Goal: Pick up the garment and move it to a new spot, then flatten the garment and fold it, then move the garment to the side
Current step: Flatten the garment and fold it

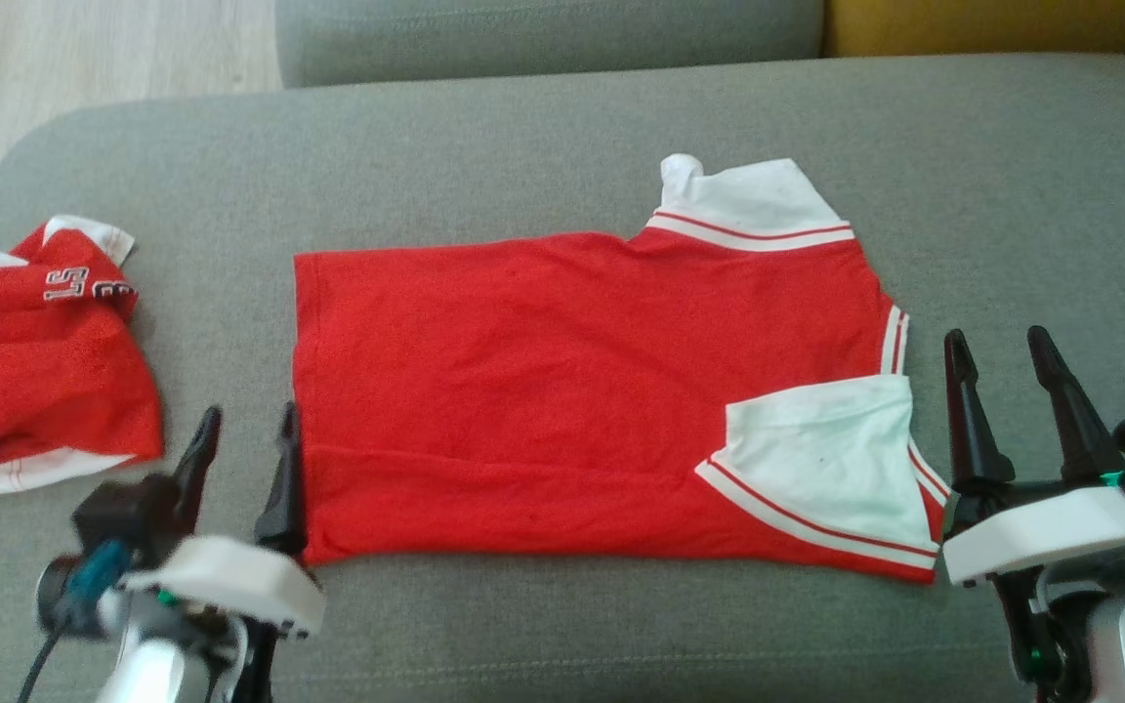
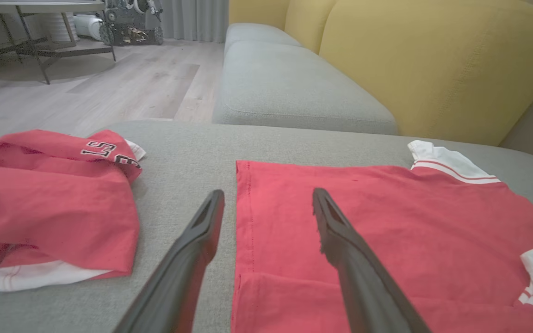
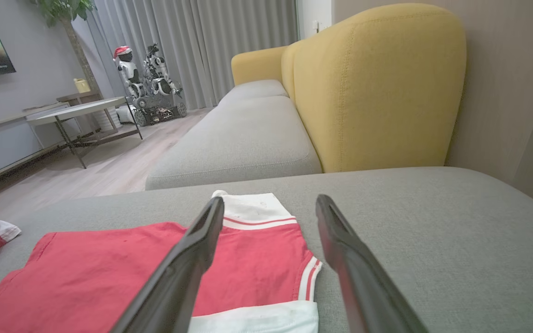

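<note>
Red shirt (image 1: 543, 391) lies flat on the grey cushion (image 1: 523, 127), left gripper (image 1: 245, 430) and right gripper (image 1: 1002, 356) flanking it, fingers spread, holding nothing.

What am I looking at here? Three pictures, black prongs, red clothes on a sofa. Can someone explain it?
You are seeing a two-armed robot through its own cameras. One picture comes from its head, looking down at a grey cushion. The other two come from cameras on its wrists, each looking along that arm's two dark fingers, which are the prongs you noticed.

In the head view, the left gripper sits at the lower left and the right gripper at the lower right. Both are open and hold nothing.

Between them lies a red shirt with white sleeves, spread flat and partly folded, one sleeve turned in over the body. A second red garment lies crumpled at the left. Behind are yellow backrests; the wrist views also show a table and other machines on the floor.
</note>
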Available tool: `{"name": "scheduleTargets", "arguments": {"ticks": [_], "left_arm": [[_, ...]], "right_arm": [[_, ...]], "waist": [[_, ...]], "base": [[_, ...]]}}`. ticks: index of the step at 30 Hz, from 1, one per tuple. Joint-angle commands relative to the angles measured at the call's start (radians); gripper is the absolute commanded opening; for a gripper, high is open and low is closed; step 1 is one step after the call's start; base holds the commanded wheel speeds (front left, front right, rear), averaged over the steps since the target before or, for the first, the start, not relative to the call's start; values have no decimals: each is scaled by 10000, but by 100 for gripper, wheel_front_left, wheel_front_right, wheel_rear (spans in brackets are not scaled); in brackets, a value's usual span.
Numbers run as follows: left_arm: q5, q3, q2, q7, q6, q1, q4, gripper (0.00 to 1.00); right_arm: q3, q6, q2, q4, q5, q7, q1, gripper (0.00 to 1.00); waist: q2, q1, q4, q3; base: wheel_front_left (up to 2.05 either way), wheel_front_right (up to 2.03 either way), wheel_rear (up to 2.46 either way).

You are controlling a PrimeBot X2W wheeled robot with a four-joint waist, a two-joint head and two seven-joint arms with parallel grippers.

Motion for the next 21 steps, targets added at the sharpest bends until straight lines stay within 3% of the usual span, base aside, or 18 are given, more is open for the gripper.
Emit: {"name": "scheduleTargets", "arguments": {"ticks": [1, 9, 14, 21], "left_arm": [[50, 311, 231, 17, -96, -830, -195, 100], [-376, 33, -22, 375, -1054, -3500, 1918, 100], [-642, 32, -163, 602, -1677, -5859, 4626, 100], [-990, 225, -159, 572, -2241, -7760, 7466, 100]], "right_arm": [[238, -7, -138, -433, 3, 65, -318, 100], [356, -7, -131, -595, 38, 75, -814, 100], [654, -7, -169, -597, 117, 40, -1332, 100], [959, -7, -161, -558, 201, -145, -1794, 100]], "waist": [[-1, 0, 46, 124], [-1, 0, 82, 1146], [-1, 0, -152, 2021], [-1, 0, -429, 2907]], "base": [[0, 0, 0], [0, 0, 0], [0, 0, 0], [0, 0, 0]]}}
